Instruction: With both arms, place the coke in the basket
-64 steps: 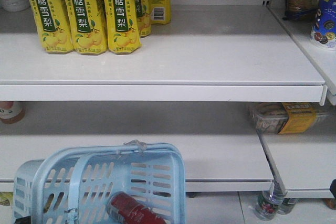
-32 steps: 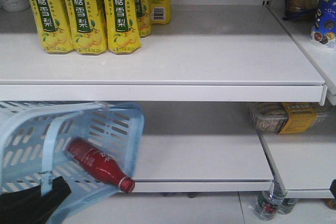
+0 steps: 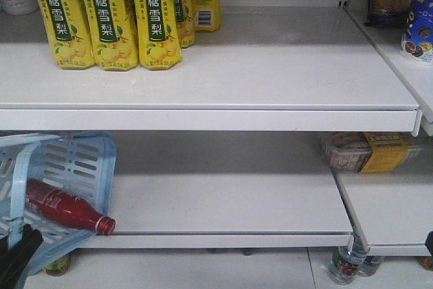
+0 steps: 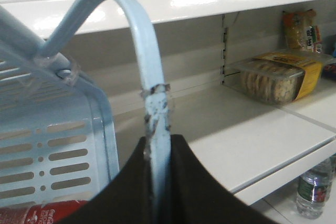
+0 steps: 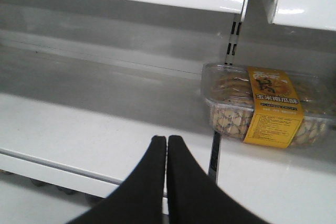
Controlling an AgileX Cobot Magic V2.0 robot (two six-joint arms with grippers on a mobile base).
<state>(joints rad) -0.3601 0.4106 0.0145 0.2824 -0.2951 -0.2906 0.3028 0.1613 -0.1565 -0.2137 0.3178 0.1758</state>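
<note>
1. Since half a second ago the basket [image 3: 64, 187] has swung farther left, so that more than half of it is now cut off by the left edge of the front view, and the coke [image 3: 66, 208] has gone with it.
2. One coke lies on its side inside the tilted basket, red cap pointing right and down toward the basket's lower rim; the left wrist view shows a strip of its red label [image 4: 44, 214] at the bottom left.
3. One basket handle [image 4: 142, 66] arches up in the left wrist view, and the left gripper [image 4: 158, 182] is clamped on its lower part, a black finger on each side.
4. At the bottom of the right wrist view, the right gripper [image 5: 166, 153] has its two fingers pressed together with nothing between them, above the front edge of the lower shelf [image 5: 79, 129].
5. Five yellow drink bottles [image 3: 105, 18] can be counted on the upper shelf [image 3: 270, 65] at the far left: three in front, two behind.
6. One clear snack box [image 5: 268, 106] with a yellow label sits on the lower right shelf.
7. Two clear bottles [image 3: 346, 262] stand on the floor below it, near right, and one small jar [image 3: 57, 264] shows under the basket.
</note>
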